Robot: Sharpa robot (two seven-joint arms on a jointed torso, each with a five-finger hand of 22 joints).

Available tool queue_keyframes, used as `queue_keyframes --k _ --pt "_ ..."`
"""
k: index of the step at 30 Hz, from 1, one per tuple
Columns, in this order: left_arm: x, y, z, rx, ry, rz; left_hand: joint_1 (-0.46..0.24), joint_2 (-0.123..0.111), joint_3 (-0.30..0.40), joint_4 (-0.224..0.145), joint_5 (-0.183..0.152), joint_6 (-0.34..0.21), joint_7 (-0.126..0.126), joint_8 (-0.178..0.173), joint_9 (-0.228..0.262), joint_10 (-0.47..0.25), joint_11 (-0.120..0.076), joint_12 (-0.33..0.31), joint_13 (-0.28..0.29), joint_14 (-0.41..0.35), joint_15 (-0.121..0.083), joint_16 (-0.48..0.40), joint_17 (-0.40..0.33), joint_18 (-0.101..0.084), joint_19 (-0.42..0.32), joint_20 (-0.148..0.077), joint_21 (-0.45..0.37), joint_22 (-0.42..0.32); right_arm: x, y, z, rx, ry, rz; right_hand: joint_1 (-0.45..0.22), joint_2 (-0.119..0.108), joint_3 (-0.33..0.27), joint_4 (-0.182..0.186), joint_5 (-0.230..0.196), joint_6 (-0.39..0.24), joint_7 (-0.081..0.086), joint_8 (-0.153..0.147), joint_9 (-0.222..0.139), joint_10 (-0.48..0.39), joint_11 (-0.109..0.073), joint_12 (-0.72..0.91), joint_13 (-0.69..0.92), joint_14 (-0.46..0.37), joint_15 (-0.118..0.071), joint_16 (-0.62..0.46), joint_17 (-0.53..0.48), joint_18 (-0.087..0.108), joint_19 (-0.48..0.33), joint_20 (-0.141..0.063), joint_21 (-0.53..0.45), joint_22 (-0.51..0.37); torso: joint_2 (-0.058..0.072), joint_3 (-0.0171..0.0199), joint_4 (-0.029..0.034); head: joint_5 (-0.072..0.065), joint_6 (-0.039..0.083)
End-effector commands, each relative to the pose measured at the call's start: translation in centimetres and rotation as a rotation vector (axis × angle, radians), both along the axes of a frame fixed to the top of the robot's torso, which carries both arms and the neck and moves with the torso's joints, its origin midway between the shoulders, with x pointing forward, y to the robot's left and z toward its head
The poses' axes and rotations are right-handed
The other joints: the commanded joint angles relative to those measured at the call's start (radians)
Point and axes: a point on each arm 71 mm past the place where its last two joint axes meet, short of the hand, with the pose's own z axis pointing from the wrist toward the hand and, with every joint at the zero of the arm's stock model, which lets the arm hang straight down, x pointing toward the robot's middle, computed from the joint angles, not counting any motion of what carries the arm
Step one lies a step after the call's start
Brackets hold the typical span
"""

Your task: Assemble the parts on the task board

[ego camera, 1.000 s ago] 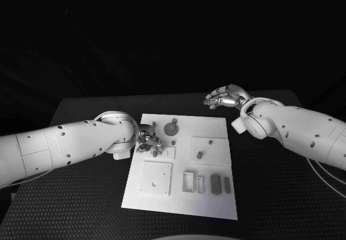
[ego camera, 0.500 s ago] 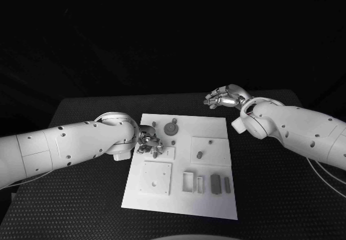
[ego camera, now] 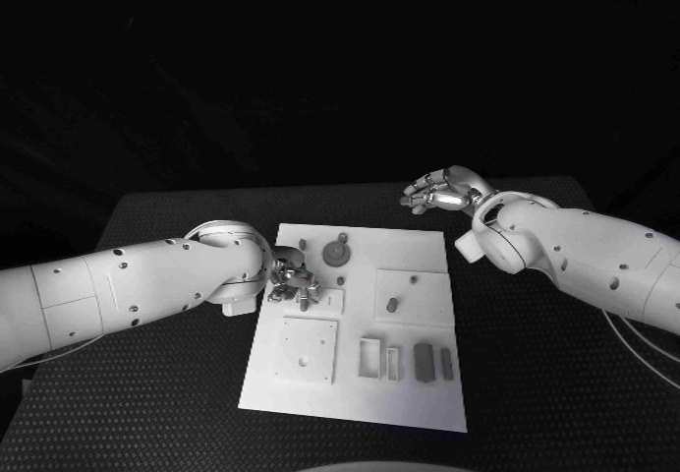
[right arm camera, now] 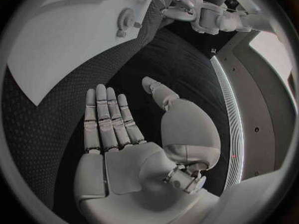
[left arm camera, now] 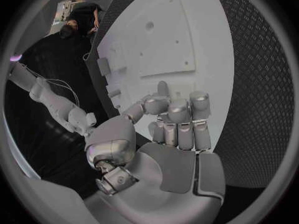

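Barely shifted, left hand (ego camera: 292,280) hovers curled, empty, over task board (ego camera: 411,393); right hand (ego camera: 442,191) open.

1. The task board (ego camera: 425,393) is a plain white plate, with no print on it.
2. The parts are grey: a round gear-like piece (ego camera: 336,253) at the board's 12 o'clock and two slim bars (ego camera: 423,361) at its 4 o'clock.
3. The table (ego camera: 567,393) is black with a fine raised diamond pattern.
4. Both arms are white with small dark dots.
5. The left hand (ego camera: 292,281) at the board's 10 o'clock and the right hand (ego camera: 442,190) at its 1 o'clock are shiny silver.
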Motion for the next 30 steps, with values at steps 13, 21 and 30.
queue_keyframes --k 13,21,30 --pt "0.04 -0.1 -0.1 0.005 0.008 -0.008 0.041 0.031 0.007 -0.002 0.004 0.09 -0.045 0.001 0.002 -0.027 -0.021 0.005 -0.002 0.001 -0.007 0.005 -0.002 0.016 -0.007 -0.095 0.005 0.016 -0.09 0.17 0.01 0.005 0.0 0.018 -0.008 0.001 -0.005 0.004 0.004 0.006 0.014 0.002 -0.002 0.008 -0.003 -0.006 -0.001 -0.001 0.006 -0.005 -0.002 0.007 -0.003 0.0 -0.005 0.002 0.0 0.0004 -0.0001 0.0 -0.002" --pt "-0.02 -0.38 -0.3 0.013 0.014 -0.01 0.041 0.032 0.007 -0.001 0.003 0.09 -0.045 0.001 0.002 -0.027 -0.021 0.005 -0.002 0.001 -0.007 0.005 -0.002 0.016 -0.008 -0.095 0.005 0.016 -0.09 0.16 0.01 0.005 0.0 0.018 -0.008 0.001 -0.005 0.003 0.004 0.006 0.014 0.002 -0.002 0.008 -0.003 -0.007 0.0 -0.001 0.006 -0.005 -0.002 0.007 -0.003 0.0 -0.006 0.003 0.0 0.0003 -0.0003 0.001 -0.001" --pt "-0.12 -0.57 -0.57 0.025 0.015 -0.02 0.036 0.038 0.002 -0.003 0.018 0.093 -0.046 0.002 0.002 -0.026 -0.021 0.008 -0.005 0.001 -0.006 0.008 -0.003 0.014 -0.01 -0.094 0.006 0.017 -0.09 0.22 0.01 0.006 0.0 0.019 -0.008 0.001 -0.005 0.003 0.004 0.006 0.014 0.002 -0.003 0.008 -0.003 -0.007 0.0 -0.001 0.006 -0.005 -0.002 0.007 -0.003 0.0 -0.006 0.003 0.0 0.0008 -0.0006 0.001 -0.003"
